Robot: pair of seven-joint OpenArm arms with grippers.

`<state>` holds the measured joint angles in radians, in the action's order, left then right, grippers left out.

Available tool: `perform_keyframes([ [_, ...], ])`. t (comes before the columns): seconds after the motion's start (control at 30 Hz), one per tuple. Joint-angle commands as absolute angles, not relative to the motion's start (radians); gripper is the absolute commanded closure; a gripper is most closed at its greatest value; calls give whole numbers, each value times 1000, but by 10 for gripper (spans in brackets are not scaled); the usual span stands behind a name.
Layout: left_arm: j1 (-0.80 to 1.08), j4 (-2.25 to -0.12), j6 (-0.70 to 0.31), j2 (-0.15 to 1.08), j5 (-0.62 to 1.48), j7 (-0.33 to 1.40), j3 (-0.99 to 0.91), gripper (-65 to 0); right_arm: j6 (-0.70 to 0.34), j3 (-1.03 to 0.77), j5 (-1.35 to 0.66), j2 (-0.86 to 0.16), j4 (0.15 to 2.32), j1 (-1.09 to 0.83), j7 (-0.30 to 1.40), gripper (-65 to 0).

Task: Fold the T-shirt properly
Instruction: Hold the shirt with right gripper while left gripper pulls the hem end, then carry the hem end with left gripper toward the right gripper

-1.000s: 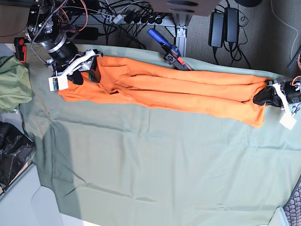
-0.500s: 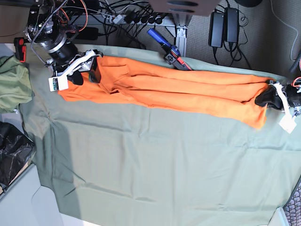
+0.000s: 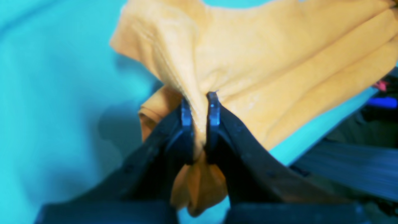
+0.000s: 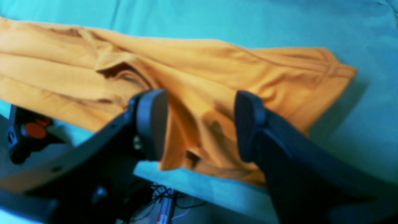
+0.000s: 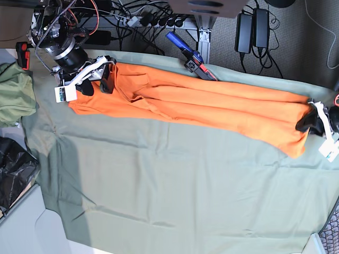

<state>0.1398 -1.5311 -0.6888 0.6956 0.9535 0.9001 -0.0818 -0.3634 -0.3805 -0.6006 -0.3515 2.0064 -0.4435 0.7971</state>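
T-shirt [image 5: 201, 108]: bright orange, stretched into a long creased band.
Left gripper [image 3: 199, 109]: clamped on T-shirt's bunched edge.
Right gripper [image 4: 199, 124]: jaws spread wide, gripping nothing.
Blurred: both wrist views.

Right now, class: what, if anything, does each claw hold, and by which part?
The left claw pinches the orange T-shirt by a bunched fold at one end. The right claw stands open over the other end, gripping nothing.
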Motion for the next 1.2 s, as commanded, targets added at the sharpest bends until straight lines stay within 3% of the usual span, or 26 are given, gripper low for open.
perform_keyframes([
  [0.0, 107, -1528, -698, 718, 959, 879, -94, 0, -408, -390, -606, -363, 2021, -443, 774, -343],
  [0.43, 45, -1473, -698, 768, 989, 892, -94, 0, -408, -390, -605, -363, 2021, -443, 771, -343],
  [0.93, 215, -1982, -692, 665, 918, 914, -88, 0, -408, -390, -601, -363, 2021, -443, 759, -343],
  [1.17, 218, -2019, -647, 543, 793, 874, -36, 0, -408, -390, -598, -363, 2021, -443, 759, -343],
])
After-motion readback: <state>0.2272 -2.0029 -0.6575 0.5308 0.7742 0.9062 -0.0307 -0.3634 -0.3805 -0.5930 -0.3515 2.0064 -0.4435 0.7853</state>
